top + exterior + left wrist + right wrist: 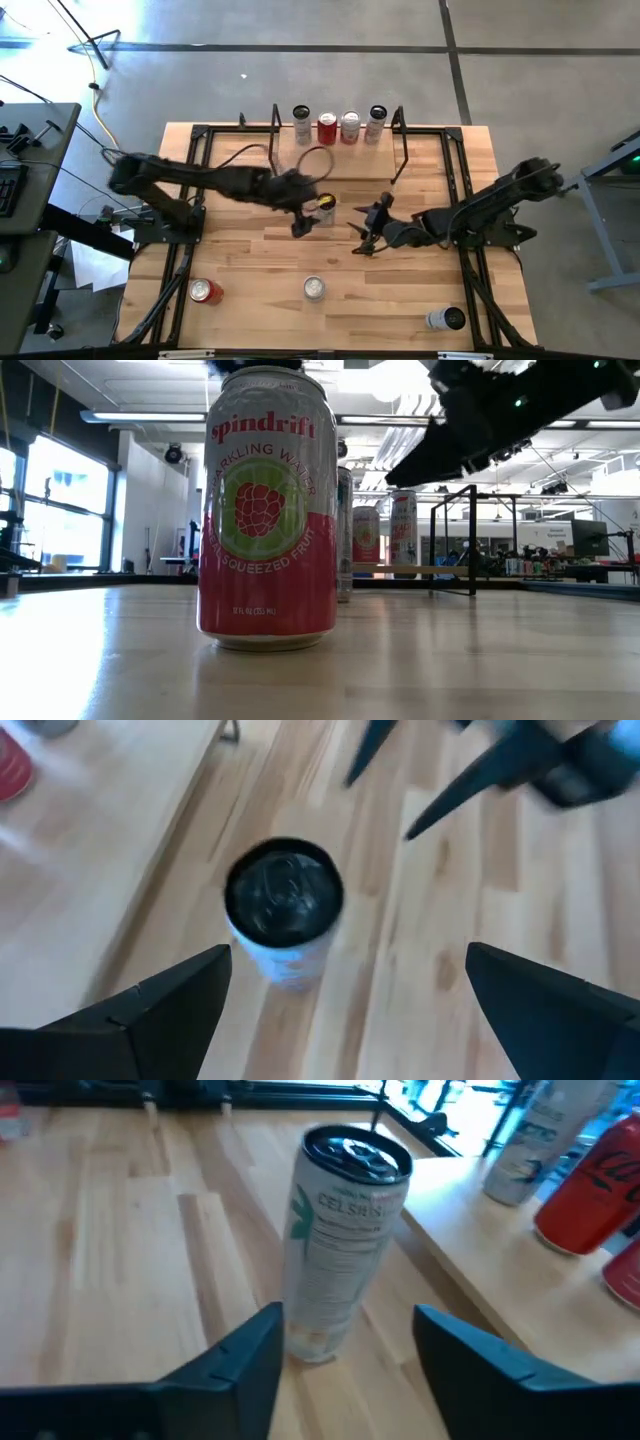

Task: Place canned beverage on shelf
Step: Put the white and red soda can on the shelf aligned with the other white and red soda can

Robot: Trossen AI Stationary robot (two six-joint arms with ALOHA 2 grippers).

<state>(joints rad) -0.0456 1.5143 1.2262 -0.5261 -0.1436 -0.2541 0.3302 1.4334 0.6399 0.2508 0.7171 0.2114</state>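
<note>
At mid-table, just short of the shelf (335,150): a tall can (325,208) stands upright, unheld.
Left gripper (308,215) hangs spread wide over it; right gripper (368,232), at the can's four o'clock, is parted and empty. Rigid but thin-walled, slick, probably easily tipped — take it mid-body, square across the sides.

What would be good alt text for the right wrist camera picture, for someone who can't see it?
A tall white Celsius can stands upright on the wooden table, just beyond the right gripper, whose dark fingers are open and apart from it. Beside it, the light-wood shelf holds a silver can and red cans.
</note>
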